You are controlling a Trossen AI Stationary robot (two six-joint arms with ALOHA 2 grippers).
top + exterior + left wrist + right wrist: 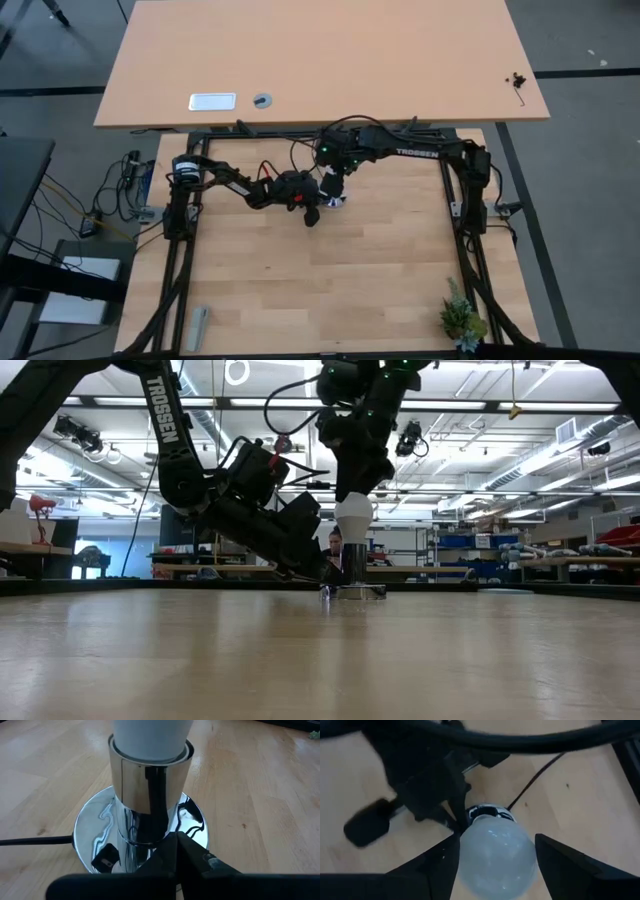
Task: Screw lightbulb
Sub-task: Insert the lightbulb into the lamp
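The white frosted lightbulb (497, 857) stands upright with its lower end in the chrome socket tube (150, 785). That tube rises from a round chrome base plate (95, 827) near the table's middle (335, 203). A thin black cord (30, 840) leaves the plate. My right gripper (496, 845) comes down over the bulb, one finger on each side of its round top (353, 515). My left gripper (177, 840) is shut and low at the foot of the socket, on its left side (318, 210). My left gripper presses its shut fingertips on the chrome base plate (195, 832), right at the foot of the tube. It comes slanting down from the table's left. The plate lies flat on the table. My right gripper has its two fingers part open at the bulb's round top (465, 855), not closed on its wide part. The fingers come from above, pointing steeply down. The bulb stands upright in the socket.
A small green plant (462, 318) stands at the near right corner and a grey flat object (198, 327) lies at the near left. A second tabletop (320, 60) lies beyond the far edge. Bare wood surrounds the socket.
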